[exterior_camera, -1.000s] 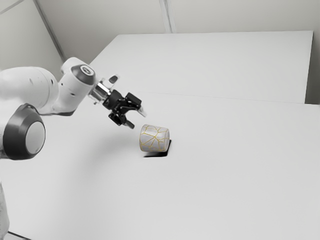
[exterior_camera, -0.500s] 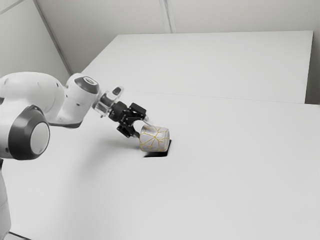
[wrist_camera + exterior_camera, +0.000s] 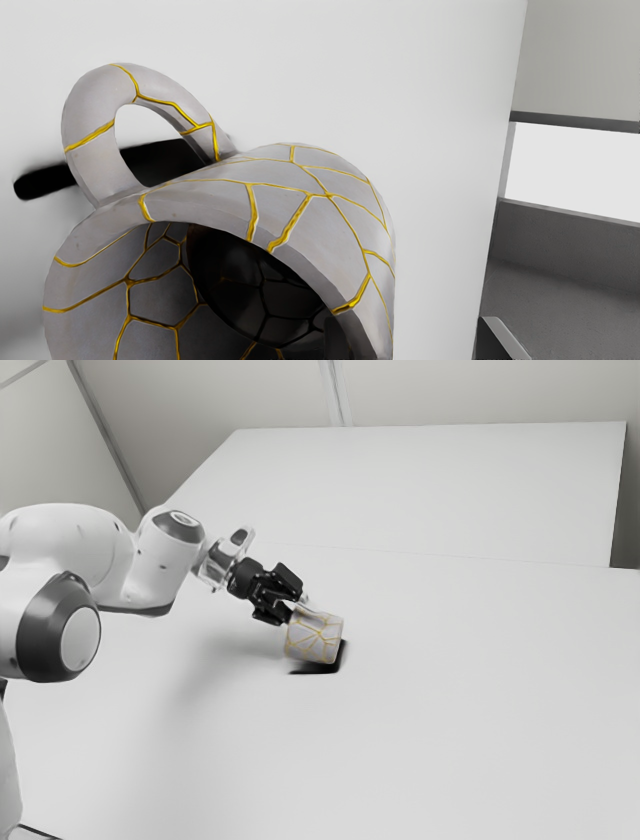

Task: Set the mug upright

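Gripper (image 3: 297,610) right at the tipped-over mug's (image 3: 315,639) mouth, jaws closed on the rim, pinching its wall; keep hold of the rim and rotate mouth-up gently.

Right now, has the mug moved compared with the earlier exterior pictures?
Yes: against the white table, the mug has shifted slightly toward the exterior view's right, and its open end has tilted up.
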